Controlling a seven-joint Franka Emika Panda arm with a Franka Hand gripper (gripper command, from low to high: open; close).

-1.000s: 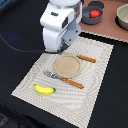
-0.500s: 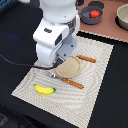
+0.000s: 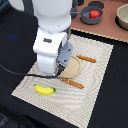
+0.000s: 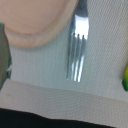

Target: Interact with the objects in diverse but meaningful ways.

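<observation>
Arm: white Franka body [image 3: 52, 37] low over the woven placemat [image 3: 97, 75], blocking much of the middle of the exterior view

End effector: visible at the arm's lower end in the exterior view; fingers not clearly shown in the wrist view, so released or clenched cannot be told

Fork: silver tines [image 4: 76, 55] flat on the placemat weave in the wrist view, just beside the plate rim, nothing gripping them

Plate: round tan disc [image 3: 74, 67], partly covered by the arm in the exterior view; large pale curve [image 4: 42, 22] in the wrist view

Brown-handled utensils: one orange-brown handle [image 3: 86, 59] lying beyond the plate, another [image 3: 74, 83] lying on its near side, both on the placemat

Banana: yellow toy [image 3: 44, 90] on the placemat near its corner at the exterior view's left, apart from the plate; yellow-green edge [image 4: 125, 79] at the frame border in the wrist view

Tomato: red toy [image 3: 93, 13] inside a dark pan [image 3: 85, 16] on the brown desk [image 3: 112, 31], well apart from the arm

Bowl: pale, round [image 3: 122, 17], at the exterior view's right edge, near the pan

Surround: black surface [image 3: 17, 55] around the placemat on the exterior view's left
</observation>
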